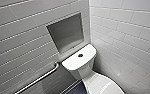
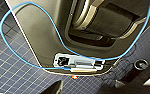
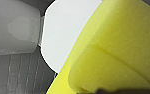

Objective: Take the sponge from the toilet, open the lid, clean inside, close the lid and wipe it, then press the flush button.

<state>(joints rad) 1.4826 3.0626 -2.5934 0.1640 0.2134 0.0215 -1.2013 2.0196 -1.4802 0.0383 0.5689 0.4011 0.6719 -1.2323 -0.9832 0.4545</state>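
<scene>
The sponge [image 3: 116, 50] is seen close over the closed lid [image 3: 63, 32] of the toilet [image 1: 78, 67] and is judged to be gripped by the right end effector; whether it touches the lid cannot be told. The state of the left end effector cannot be told. The flush button [image 1: 80, 55] sits in the middle of the tank top, beyond the lid. If wiping is the step in hand, the sponge is best laid flat, pressed lightly and drawn in overlapping passes from the hinge end toward the near rim, so that it is not dragged loose.
</scene>
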